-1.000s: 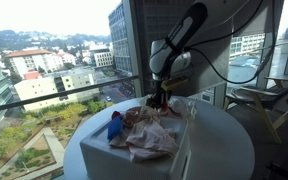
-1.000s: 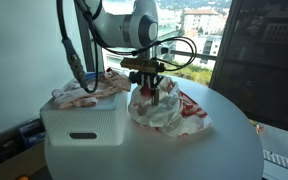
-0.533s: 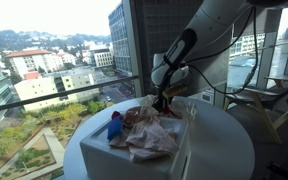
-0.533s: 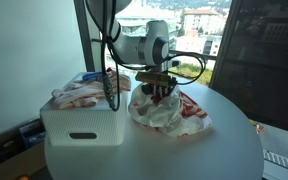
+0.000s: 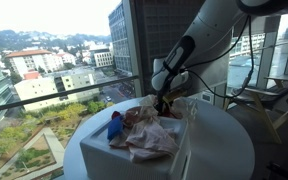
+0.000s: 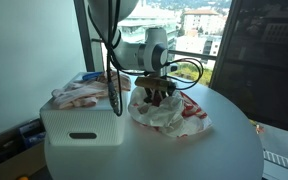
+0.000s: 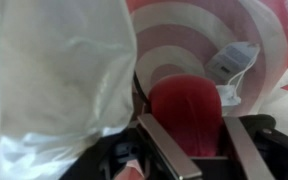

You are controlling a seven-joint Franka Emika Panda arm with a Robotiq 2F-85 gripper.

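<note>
exterior view: black two-finger gripper (image 5: pixel 162 103) low inside crumpled white, red-striped plastic bag (image 5: pixel 188 108) | exterior view: bag mid round white tabletop (image 6: pixel 199 158), just beside white plastic box (image 6: pixel 84 127) | wrist view: jaws half wide astride soft red lump (image 7: pixel 184 100); seems a letting-go step; next needs straight lift.

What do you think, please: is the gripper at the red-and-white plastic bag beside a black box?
Not quite: the box is white, not black, as an exterior view shows; the gripper is indeed at the red-and-white plastic bag beside it.

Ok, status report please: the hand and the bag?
Hand low over white-and-red plastic bag; red item between its fingers, grip unclear. White bin close beside bag.
</note>
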